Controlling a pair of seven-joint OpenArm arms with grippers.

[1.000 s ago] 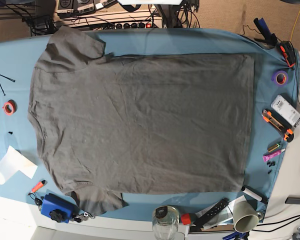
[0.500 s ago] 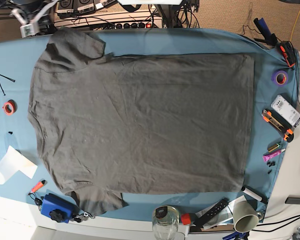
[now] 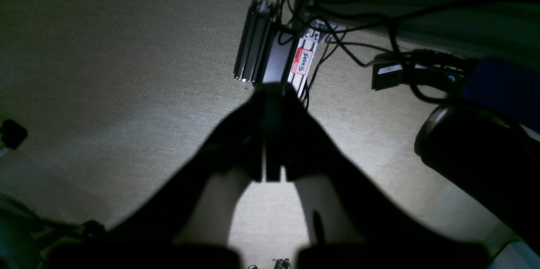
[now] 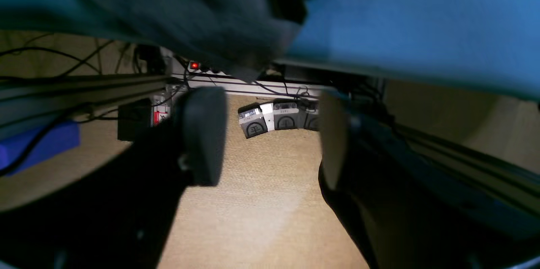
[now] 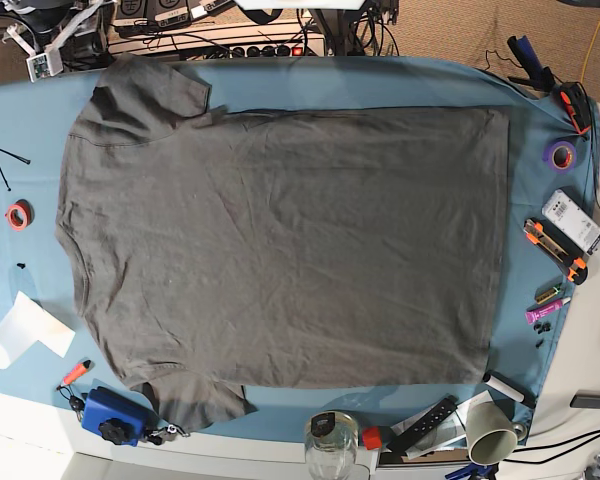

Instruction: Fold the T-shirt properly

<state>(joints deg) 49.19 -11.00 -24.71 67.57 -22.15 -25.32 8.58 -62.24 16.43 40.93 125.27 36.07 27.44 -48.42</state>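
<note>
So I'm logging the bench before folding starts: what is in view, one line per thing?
T-shirt: one, charcoal grey, flat on the cloth.
Tablecloth: one, blue-teal, over the table.
Tape roll: one, red, by the collar side.
Tape roll: one, purple, hem side.
Glass jar: one, clear, near edge.
Box: one, blue, near corner.
Left hand: shut, over the floor.
Right hand: open, beside the table edge.

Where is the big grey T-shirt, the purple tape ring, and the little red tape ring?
T-shirt (image 5: pixel 280 245), base view, middle of its flat body.
Purple tape ring (image 5: pixel 552 154), base view, left side of its band.
Red tape ring (image 5: pixel 11 215), base view, left side of its band.
</note>
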